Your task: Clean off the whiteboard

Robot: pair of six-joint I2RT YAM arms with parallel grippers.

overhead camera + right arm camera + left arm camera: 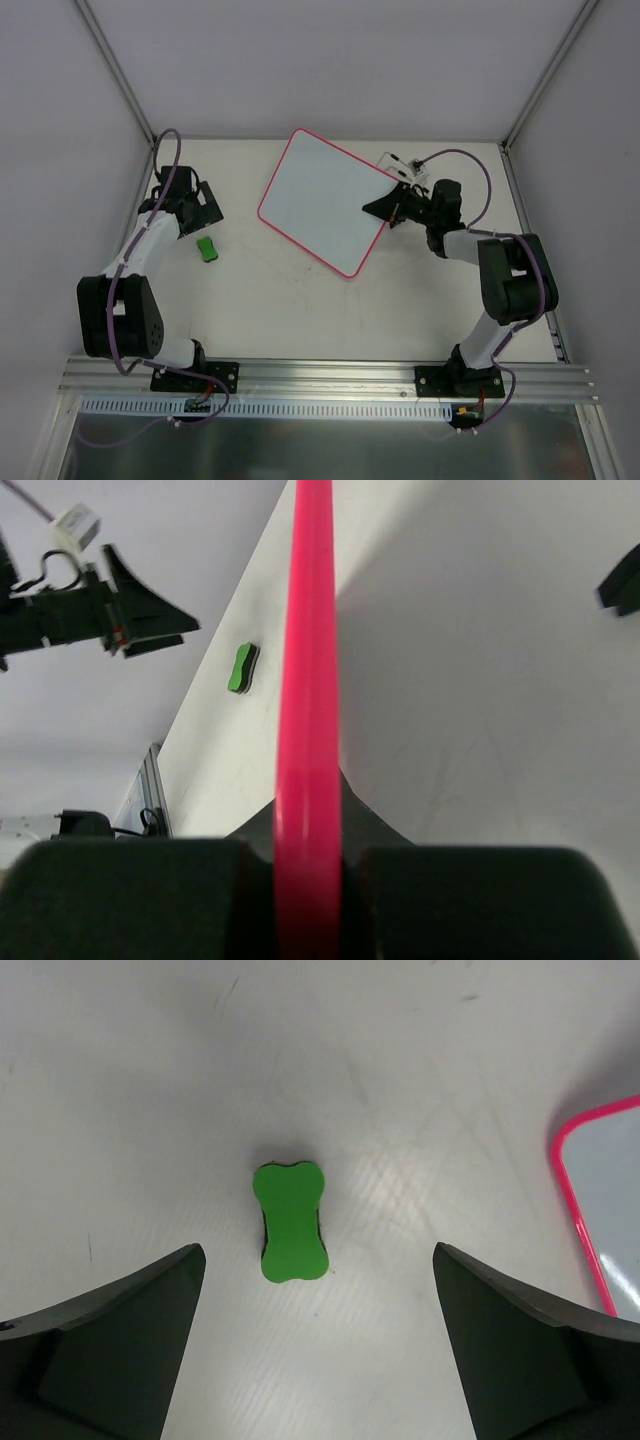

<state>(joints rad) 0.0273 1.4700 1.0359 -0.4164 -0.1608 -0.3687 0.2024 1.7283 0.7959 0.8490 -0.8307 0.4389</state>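
The whiteboard point(322, 200), white with a thin pink-red frame, is held tilted above the middle of the table; its face shows no writing in the top view. My right gripper point(392, 208) is shut on the board's right edge; in the right wrist view the pink frame point(308, 680) runs between the jaws. The green bone-shaped eraser point(206, 248) lies flat on the table left of the board. My left gripper point(200, 212) is open and empty just behind the eraser point(290, 1222), which sits ahead of the spread fingers point(130, 1330). The board's pink corner point(575, 1200) shows at the right of the left wrist view.
A small clear item with black bits point(403, 163) lies by the board's far right corner. Metal frame posts point(115, 70) stand at the back corners. An aluminium rail point(320, 380) runs along the near edge. The left gripper and eraser point(241, 668) show in the right wrist view.
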